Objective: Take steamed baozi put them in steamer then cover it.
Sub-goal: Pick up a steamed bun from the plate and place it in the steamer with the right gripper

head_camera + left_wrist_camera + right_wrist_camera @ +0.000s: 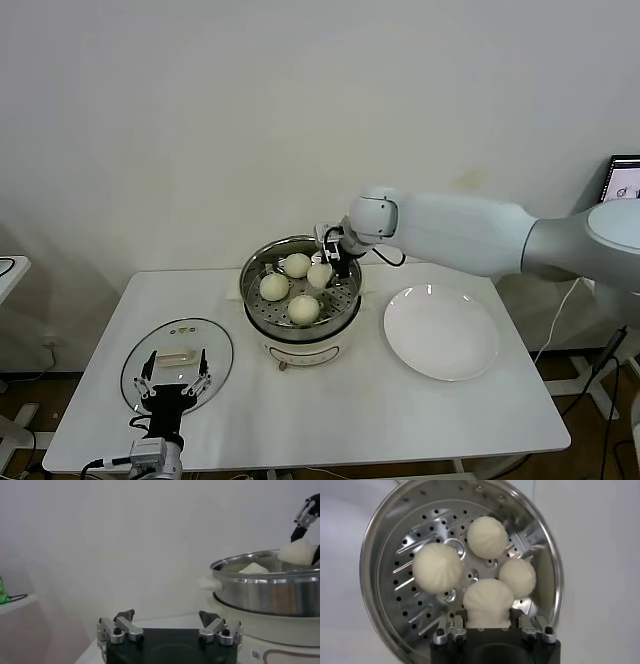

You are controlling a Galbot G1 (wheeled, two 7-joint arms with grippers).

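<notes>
On the white rectangular surface (420, 405), at about eight o'clock from the pot, lies the cover (177, 365), a round clear glass lid with a metal rim and a whitish bar handle. The left gripper (174, 384) hovers over the near edge of this lid, its jaws spread wide and holding nothing; in the left wrist view the same gripper (170, 626) shows its two dark fingertips (126, 615) well apart.

At the centre stands the steamer (300, 310), a round shiny stainless-steel pot on a white base with a perforated steel tray inside. Three creamy-white round steamed baozi rest on the tray: one at six o'clock (304, 308), one at nine o'clock (274, 286), one at twelve o'clock (297, 265).

The fourth baozi (320, 275) sits at about two o'clock inside the pot, clamped between the jaws of the right gripper (330, 262), which reaches in over the far right rim. The right wrist view shows this gripper (489, 622) closed on the bun (488, 601).

At three o'clock from the pot lies a flat round white plate (441, 331).
</notes>
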